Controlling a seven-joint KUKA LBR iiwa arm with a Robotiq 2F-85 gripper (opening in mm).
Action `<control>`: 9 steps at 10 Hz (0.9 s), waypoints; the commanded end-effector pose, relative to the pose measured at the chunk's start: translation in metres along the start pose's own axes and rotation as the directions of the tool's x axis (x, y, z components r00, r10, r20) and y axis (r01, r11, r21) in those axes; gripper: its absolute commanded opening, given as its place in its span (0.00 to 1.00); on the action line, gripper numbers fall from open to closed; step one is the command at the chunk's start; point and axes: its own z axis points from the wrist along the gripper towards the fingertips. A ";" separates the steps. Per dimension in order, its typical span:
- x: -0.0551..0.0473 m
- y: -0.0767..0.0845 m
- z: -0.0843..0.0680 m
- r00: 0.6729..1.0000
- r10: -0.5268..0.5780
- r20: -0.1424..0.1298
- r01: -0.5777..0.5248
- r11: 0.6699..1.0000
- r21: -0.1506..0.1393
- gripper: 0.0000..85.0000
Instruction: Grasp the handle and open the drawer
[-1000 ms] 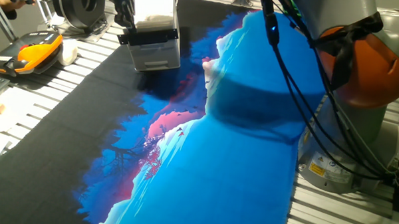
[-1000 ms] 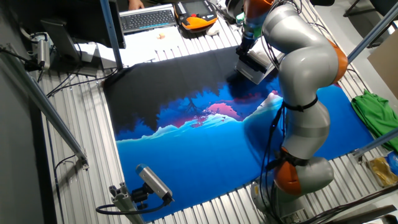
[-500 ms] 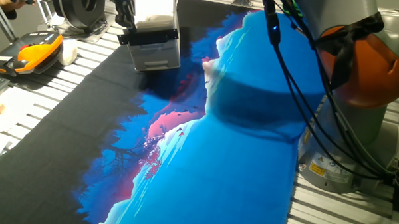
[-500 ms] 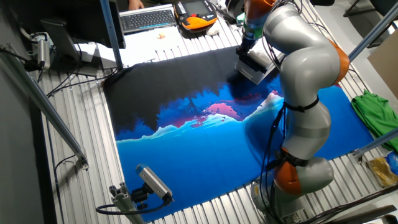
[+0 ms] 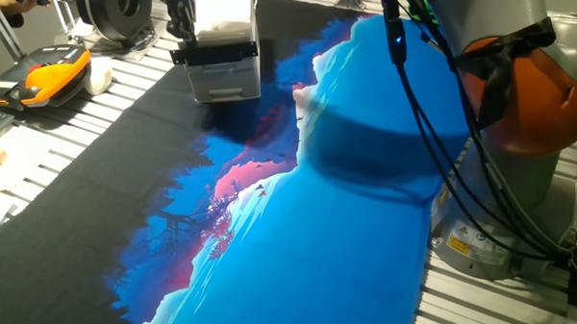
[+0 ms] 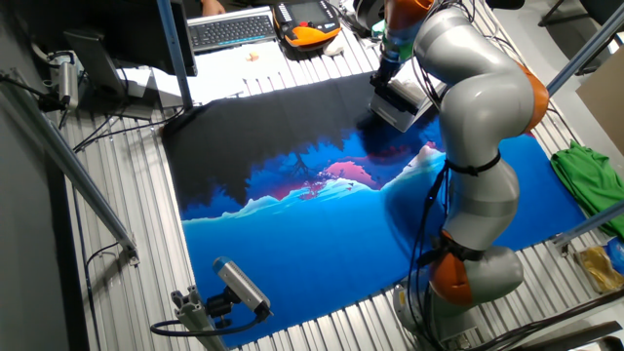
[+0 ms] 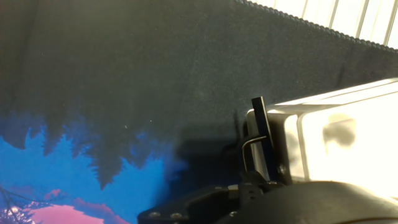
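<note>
At the far end of the worktop (image 5: 39, 180), on the dark part of the printed mat (image 5: 301, 238), your white cabinet (image 5: 224, 73) is sitting with its drawer (image 5: 227, 83) facing down the mat, the black handle (image 5: 214, 53) running across the front. The gripper (image 5: 179, 26) is hanging at the handle's left end as one fixed view sees it, right against the cabinet's front corner. I cannot tell how wide the fingers are standing or whether they are gripping the handle — the hand view is showing only the dark gripper body at the bottom edge.

From the hand view you are looking at the handle (image 7: 260, 134) end-on, a thin bar standing slightly off the drawer (image 7: 336, 143) front on a bent wire — probably why the approach is coming from above. The drawer front appears close to the cabinet, so the pull seems hardly begun.

An orange-and-black case (image 5: 37, 76) is lying well apart to the left.
</note>
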 end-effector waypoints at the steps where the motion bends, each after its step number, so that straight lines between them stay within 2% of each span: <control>1: 0.000 0.000 0.000 1.000 0.004 0.003 -0.004 1.000 0.002 0.00; 3: 0.000 0.000 0.000 1.000 -0.010 0.010 0.010 1.000 0.010 0.00; 7: 0.000 0.000 0.000 0.998 -0.059 0.014 0.059 0.998 -0.004 0.00; 8: 0.000 0.000 0.000 0.998 -0.069 -0.003 0.069 0.998 -0.013 0.00; 9: 0.000 0.000 0.000 0.997 -0.076 -0.015 0.075 0.997 -0.034 0.00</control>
